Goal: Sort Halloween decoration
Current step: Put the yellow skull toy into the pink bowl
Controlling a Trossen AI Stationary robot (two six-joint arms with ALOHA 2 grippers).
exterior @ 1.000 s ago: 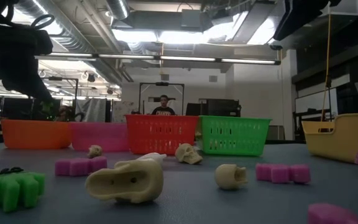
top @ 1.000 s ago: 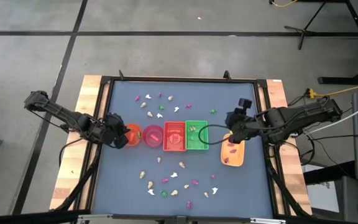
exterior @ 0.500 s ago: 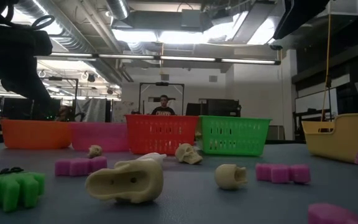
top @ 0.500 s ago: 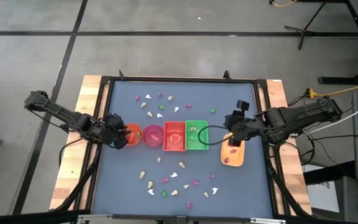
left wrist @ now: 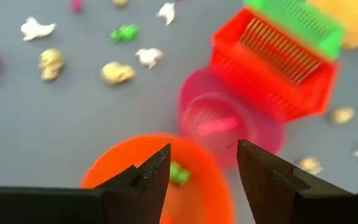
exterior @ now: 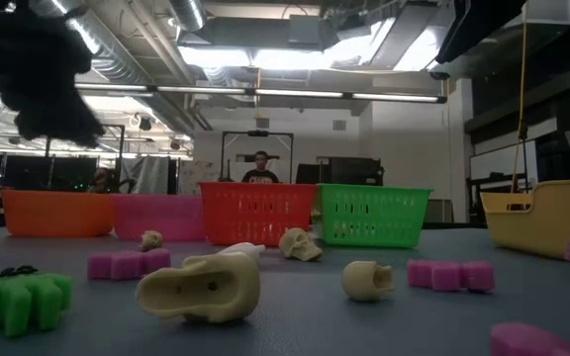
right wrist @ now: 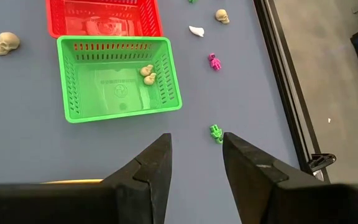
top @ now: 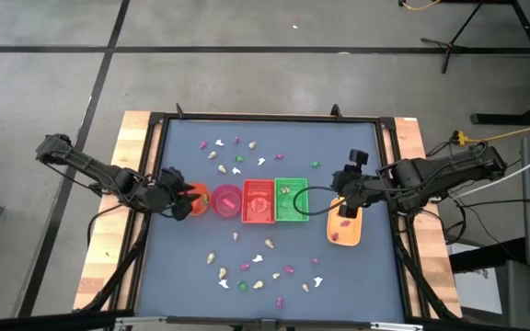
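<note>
Left tool (left wrist: 201, 165) spread, empty, above round orange plastic bowl (left wrist: 114, 165); small green plastic trinket (left wrist: 178, 173) inside. Advise lifting clear vertically. Right tool (right wrist: 196, 157) spread, empty, waiting.

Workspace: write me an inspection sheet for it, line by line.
Surface: dark blue table mat in a black frame.
Job's things: Halloween trinkets scattered on both sides of the container row; a green trinket in the orange bowl; two cream skulls in the green basket.
Clutter: nothing seen.
Grippers: left pincer open above the orange bowl; right pincer open, empty, over the yellow tray.
Cables: yellow cable off the table on the right.
Surroundings: a person stands in the room behind.
</note>
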